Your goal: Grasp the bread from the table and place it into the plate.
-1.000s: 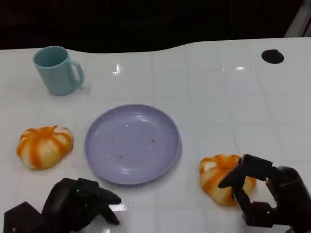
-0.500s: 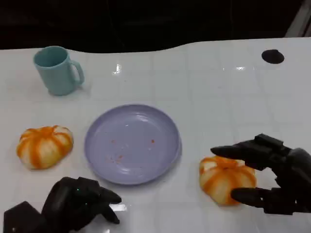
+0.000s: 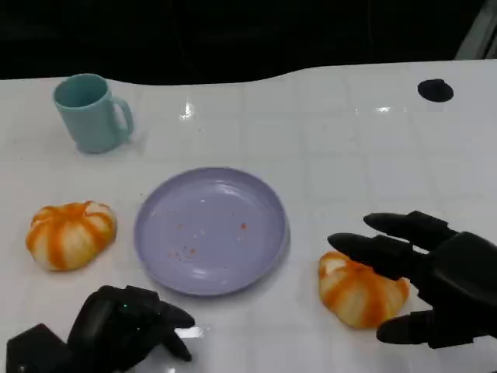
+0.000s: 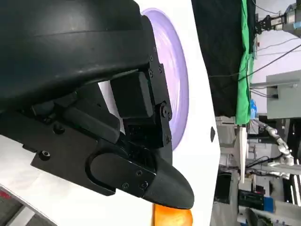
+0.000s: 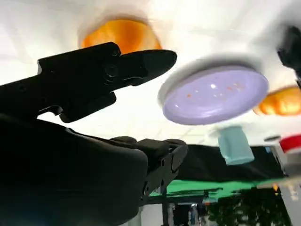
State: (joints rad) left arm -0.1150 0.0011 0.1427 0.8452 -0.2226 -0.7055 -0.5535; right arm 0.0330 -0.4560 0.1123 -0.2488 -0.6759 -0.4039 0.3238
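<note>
From my remote station, I see my right hand [image 3: 423, 280] spread wide over the bread [image 3: 359, 291] at the near right of the white table [image 3: 349, 155], fingers [image 3: 373, 250] stretched across the top of the loaf and the thumb low at its near side. The fingers are apart, not closed; I cannot tell whether any of them touch the crust, and the loaf sits on the table, just right of the plate [image 3: 211, 229] and outside its rim. The lavender plate lies at the middle of the table, holding only a few orange crumbs.

My left hand [image 3: 128, 326] rests at the near left edge, just in front of the plate, its fingers curled in with nothing between them. A second orange-and-white bun [image 3: 70, 233] sits on the table to the left of the plate, apart from that hand. A pale teal mug [image 3: 92, 113] stands upright at the far left, handle turned to the right, well away from the plate. A small dark round mark [image 3: 435, 90] shows at the far right of the tabletop.

In the right wrist view, the hand's black fingers [image 5: 101, 70] reach out with the bread [image 5: 121, 34] just past them and the plate [image 5: 214, 94] farther along. The left wrist view shows the closed black hand [image 4: 117, 136] against the plate's rim [image 4: 181, 89].
</note>
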